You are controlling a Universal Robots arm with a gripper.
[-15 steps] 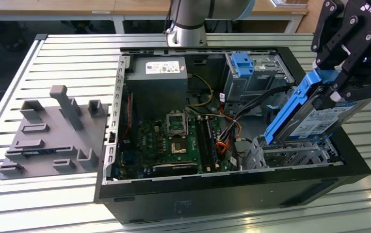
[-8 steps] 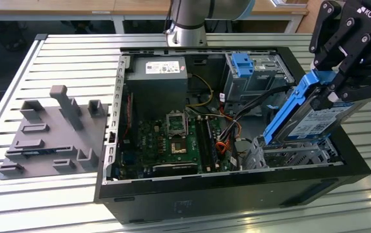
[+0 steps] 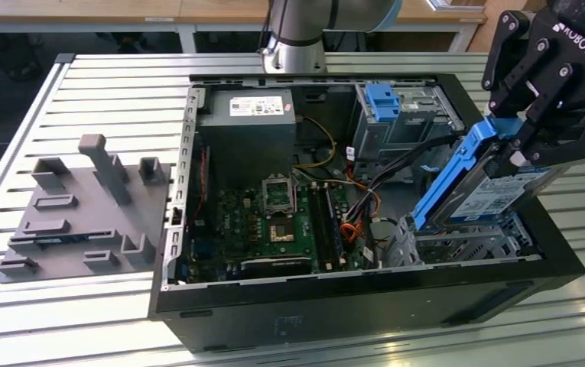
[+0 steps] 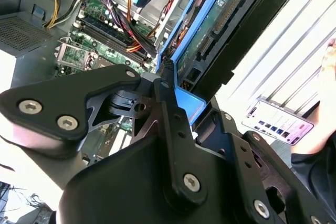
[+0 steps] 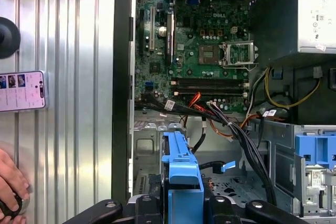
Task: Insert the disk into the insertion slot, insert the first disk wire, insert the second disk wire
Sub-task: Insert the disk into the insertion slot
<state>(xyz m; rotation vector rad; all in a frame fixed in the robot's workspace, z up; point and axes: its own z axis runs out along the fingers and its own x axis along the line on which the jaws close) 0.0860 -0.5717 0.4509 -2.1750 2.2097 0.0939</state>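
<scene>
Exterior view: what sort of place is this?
Likely a robotics lab bench: an opened computer case lies on a slatted metal table, and the arm's gripper holds the disk over it.

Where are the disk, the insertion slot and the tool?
the disk [image 3: 451,180]: exterior view, blue caddy edge
the insertion slot [image 3: 471,243]: exterior view, perforated side wall
the tool [image 3: 532,160]: exterior view, between its fingertips

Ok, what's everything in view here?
computer case: one, black, open on the slatted table
disk: one, silver in a blue frame, tilted at the drive cage
drive cage: one, grey, in the case at the exterior view's right
circuit board: one, green, case floor
bracket: one, blue, on the taller grey bay
plate: one, grey, exterior view's left
phone: one, lit screen, on the table
hand: one, near the phone
claw: one, black, shut on the disk
</scene>
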